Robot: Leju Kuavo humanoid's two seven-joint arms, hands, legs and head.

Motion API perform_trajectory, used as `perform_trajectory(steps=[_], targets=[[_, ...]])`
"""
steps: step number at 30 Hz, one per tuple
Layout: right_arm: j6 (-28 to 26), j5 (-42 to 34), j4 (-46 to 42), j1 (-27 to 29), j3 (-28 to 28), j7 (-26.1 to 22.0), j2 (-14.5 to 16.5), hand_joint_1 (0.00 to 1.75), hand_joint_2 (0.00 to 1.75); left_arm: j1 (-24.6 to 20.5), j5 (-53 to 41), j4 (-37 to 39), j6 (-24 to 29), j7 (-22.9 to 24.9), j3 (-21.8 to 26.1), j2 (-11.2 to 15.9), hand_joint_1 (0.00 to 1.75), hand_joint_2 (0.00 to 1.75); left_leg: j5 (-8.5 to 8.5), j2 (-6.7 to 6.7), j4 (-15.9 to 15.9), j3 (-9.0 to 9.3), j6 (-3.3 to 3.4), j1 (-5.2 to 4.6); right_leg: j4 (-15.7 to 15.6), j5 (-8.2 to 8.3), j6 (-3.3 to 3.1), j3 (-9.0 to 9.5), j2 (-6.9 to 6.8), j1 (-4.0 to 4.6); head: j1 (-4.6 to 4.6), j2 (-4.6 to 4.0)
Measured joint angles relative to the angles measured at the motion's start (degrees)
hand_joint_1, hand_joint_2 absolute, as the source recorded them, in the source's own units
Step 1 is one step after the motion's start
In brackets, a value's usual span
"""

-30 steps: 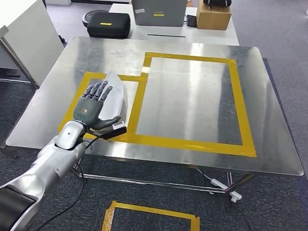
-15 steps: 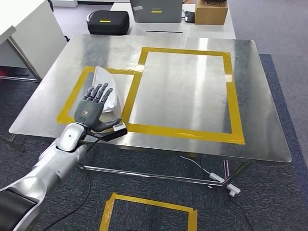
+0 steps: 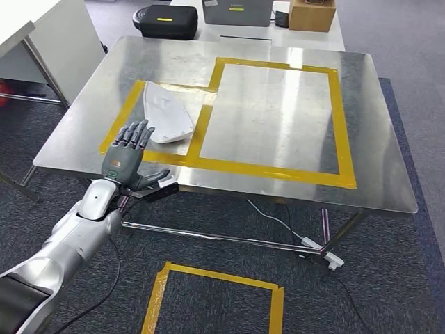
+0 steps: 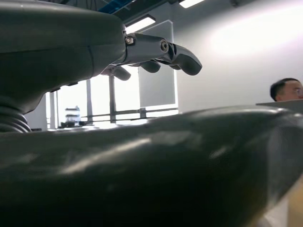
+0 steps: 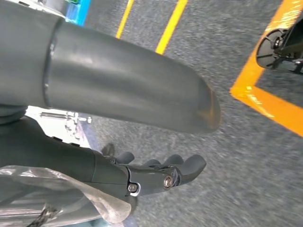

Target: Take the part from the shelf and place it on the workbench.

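Workbench (image 3: 315,174) bears part (image 3: 165,120) (hand (image 3: 127,158) apart).

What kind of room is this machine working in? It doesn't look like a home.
Probably a robotics lab or workshop: a steel workbench marked with yellow tape boxes, another tape outline on the grey carpet, and equipment cases on a table behind.

I see my left hand (image 3: 126,161) at the near edge of the workbench (image 3: 367,139), fingers spread and holding nothing, just short of the white part (image 3: 165,120) lying flat in the small taped square. To its right the big taped rectangle (image 3: 270,115) is bare steel, open for a reach. Beyond the far edge a black case (image 3: 167,21), a grey box (image 3: 237,12) and a cardboard box (image 3: 311,14) block passage.
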Motion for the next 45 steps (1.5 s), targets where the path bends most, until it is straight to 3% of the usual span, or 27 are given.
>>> perform_trajectory(steps=[2,3,5,7,8,10,12,14,15,17,19,21,23,24,27,28,29,30,32,34,35,36,38,40,42,43,45], targets=[[0.0,0.0,0.0,0.0,0.0,0.0,-0.1,0.0,0.0,0.2,0.0,0.0,0.0,0.0,0.1,0.0,0.0,0.0,0.93,-0.06,0.7,-1.79,-0.64,0.21,-7.0,2.36,0.43,5.79,0.07,-0.27,0.03,0.0],[-0.1,0.0,0.0,-0.1,0.0,-0.1,-0.1,0.0,0.0,0.2,0.0,-0.1,0.1,0.0,0.2,0.1,0.0,0.0,1.27,-0.09,1.3,-2.53,-0.99,0.22,-11.2,2.19,0.37,8.78,0.26,-0.32,0.0,-0.01],[-0.1,0.0,0.0,-0.1,0.0,-0.1,-0.1,0.0,0.0,0.2,0.1,-0.4,0.1,0.0,0.4,0.3,0.0,0.0,2.0,-0.1,2.0,-3.37,-1.61,0.09,-15.9,0.79,-0.2,11.84,0.53,-0.24,-0.07,0.0],[-0.1,0.0,0.0,-0.1,0.0,-0.1,-0.1,0.0,0.0,0.3,0.1,-0.5,0.1,0.0,0.4,0.4,0.0,0.0,2.64,-0.12,2.2,-3.68,-2.16,0.14,-16.0,1.01,-1.35,10.99,0.33,-0.16,-0.11,0.0],[-0.1,0.0,0.0,-0.1,0.0,-0.1,-0.1,0.0,0.0,0.4,0.1,-0.5,0.1,0.0,0.4,0.5,0.0,0.0,1.96,-0.13,2.6,-4.04,-2.45,0.21,-16.0,1.48,-1.98,10.59,0.15,-0.17,-0.15,0.0],[-0.1,0.0,0.0,-0.1,0.0,-0.1,-0.1,0.0,0.0,0.5,0.1,-0.5,0.1,0.0,0.5,0.6,0.0,0.0,-2.53,-0.13,6.6,-5.41,-3.02,0.4,-16.0,2.84,-3.07,9.42,-0.18,-0.23,-0.28,0.0],[-0.1,0.0,0.0,-0.1,0.0,-0.1,-0.1,0.0,0.0,0.5,0.1,-0.5,0.1,0.0,0.5,0.7,0.0,0.0,-8.13,-0.12,14.4,-7.06,-3.41,0.55,-15.9,4.22,-3.46,7.85,-0.27,0.01,-0.39,-0.01],[-0.1,0.0,0.0,-0.1,0.0,-0.1,-0.1,0.0,0.0,0.7,0.1,-0.5,0.1,0.0,0.5,0.7,0.0,0.0,-9.47,-0.12,19.3,-7.0,-3.38,0.61,-15.7,5.45,-3.55,6.16,-0.33,0.31,-0.39,-0.01],[-0.1,0.0,0.0,-0.1,0.0,-0.1,-0.1,0.0,0.0,0.8,0.1,-0.5,0.1,0.0,0.5,0.7,0.0,0.0,-8.51,-0.12,18.9,-5.71,-3.19,0.6,-15.7,6.02,-3.53,5.36,-0.35,0.46,-0.38,-0.01],[-0.1,0.0,0.0,-0.1,0.0,-0.1,-0.1,0.0,0.0,0.8,0.1,-0.5,0.1,0.0,0.5,0.8,0.0,0.0,-6.11,-0.12,12.5,-0.42,-2.39,0.44,-15.6,7.11,-3.4,4.05,-0.37,0.71,-0.37,0.0],[-0.1,0.0,0.0,-0.1,0.0,-0.1,-0.1,0.0,0.0,0.8,0.1,-0.8,0.1,0.0,0.6,0.7,0.0,0.0,-6.03,-0.12,4.2,5.21,-1.55,0.04,-15.6,8.18,-2.98,3.29,-0.39,0.84,-0.31,0.01],[-0.1,0.0,0.0,-0.1,0.0,-0.1,-0.1,0.0,0.0,0.7,0.1,-0.9,0.2,0.0,0.6,0.7,0.0,0.0,-6.44,-0.13,0.7,7.05,-1.11,-0.45,-15.8,9.26,-2.36,2.99,-0.43,0.67,-0.32,0.0],[-0.1,-0.1,0.1,0.0,0.0,-0.1,-0.1,0.0,0.0,0.6,0.1,-1.0,0.1,0.0,0.6,0.7,0.0,0.0,-5.09,0.03,-0.1,6.34,-0.57,-0.45,-15.9,9.4,-1.75,2.44,-0.35,0.44,-0.35,-0.01],[-0.1,-0.1,0.1,0.0,0.0,-0.1,-0.1,0.0,0.0,0.6,0.1,-1.0,0.1,0.0,0.6,0.7,0.0,0.0,-4.24,0.12,-0.4,5.77,-0.17,-0.34,-15.1,8.08,-1.51,1.81,-0.24,0.41,-0.27,-0.01],[-0.1,-0.1,0.1,0.0,0.0,-0.1,-0.1,0.0,0.0,0.4,0.1,-1.0,0.1,0.0,0.7,0.5,0.0,0.0,-1.77,0.23,-0.7,3.1,0.51,-0.22,-6.2,-0.1,-0.91,-0.9,-0.01,0.26,0.01,-0.01],[-0.1,-0.2,0.1,0.0,0.0,-0.1,-0.1,0.0,0.0,0.5,0.1,-1.0,0.1,0.0,0.7,0.5,0.0,0.0,-1.0,0.23,-0.7,2.06,0.46,-0.25,-2.5,-1.66,-0.73,-1.46,-0.01,0.2,0.05,-0.01],[-0.1,-0.2,0.1,0.0,0.0,-0.1,-0.1,0.0,0.0,0.6,0.1,-1.0,0.1,0.0,0.7,0.5,0.0,0.0,-0.24,0.22,-0.6,1.02,0.38,-0.26,0.0,-1.7,-0.58,-1.45,0.0,0.16,0.06,-0.01],[-0.1,-0.2,0.1,-0.1,0.0,-0.1,-0.1,0.0,0.0,0.6,0.1,-1.0,0.1,0.0,0.7,0.5,0.0,0.0,0.46,0.23,-0.5,0.02,0.24,-0.24,0.8,-0.5,-0.48,-0.68,-0.01,0.14,0.08,0.0],[-0.1,-0.2,0.1,-0.1,0.0,-0.1,-0.1,0.0,0.0,0.8,0.1,-1.0,0.1,0.0,0.7,0.5,0.0,0.0,1.73,0.22,0.0,-1.88,-0.19,-0.16,-3.8,2.61,-0.37,3.96,0.01,0.06,0.1,0.0],[-0.1,-0.2,0.1,-0.1,0.0,-0.1,-0.2,0.0,0.0,0.7,0.1,-1.0,0.2,0.0,0.8,0.5,0.0,0.0,2.69,0.19,0.8,-3.35,-0.77,-0.24,-12.6,2.02,-0.52,10.52,0.16,0.05,0.3,0.01],[-0.1,-0.2,0.1,-0.2,0.0,-0.2,-0.2,0.0,0.0,0.7,0.1,-1.1,0.2,0.0,0.8,0.5,0.0,0.0,3.15,0.19,1.1,-3.74,-1.02,-0.29,-15.6,1.05,-0.71,12.4,0.26,0.1,0.38,0.01],[-0.1,-0.2,0.1,-0.2,0.0,-0.2,-0.2,0.0,0.0,0.7,0.1,-1.1,0.2,0.0,0.9,0.5,0.0,0.0,3.6,0.2,1.3,-3.96,-1.27,-0.31,-17.1,0.35,-1.0,13.18,0.34,0.23,0.45,0.01],[-0.1,-0.2,0.1,-0.1,0.0,-0.2,-0.1,0.0,0.0,0.8,0.1,-1.1,0.2,0.0,0.9,0.6,0.0,0.0,3.98,0.13,1.4,-4.32,-1.8,-0.21,-17.1,0.81,-1.93,12.27,0.15,0.23,0.46,0.01],[-0.1,-0.2,0.1,-0.1,0.0,-0.2,-0.1,0.0,0.0,0.8,0.1,-1.1,0.1,-0.1,0.9,0.7,0.0,0.0,0.56,0.04,4.1,-5.49,-2.47,-0.02,-17.1,2.02,-3.07,11.36,-0.18,0.08,0.28,0.01],[-0.1,-0.2,0.1,-0.2,0.0,-0.1,-0.1,0.0,0.0,0.9,0.1,-1.1,0.1,-0.1,0.9,0.8,0.0,0.0,-5.35,0.04,11.1,-7.2,-3.06,0.29,-17.0,3.35,-3.64,10.11,-0.28,0.16,0.05,0.01],[-0.1,-0.2,0.1,-0.1,0.0,-0.1,-0.1,0.0,0.0,0.9,0.1,-1.1,0.1,-0.1,0.9,0.8,0.0,0.0,-7.26,0.05,15.0,-7.8,-3.25,0.43,-16.9,3.95,-3.67,9.32,-0.3,0.24,0.04,0.01],[-0.1,-0.2,0.1,-0.1,0.0,-0.1,-0.2,0.0,0.0,1.1,0.1,-1.1,0.1,-0.1,0.9,0.9,0.0,0.0,-7.57,0.05,18.8,-7.25,-3.34,0.58,-16.6,4.96,-3.65,7.76,-0.33,0.42,0.03,0.01]])
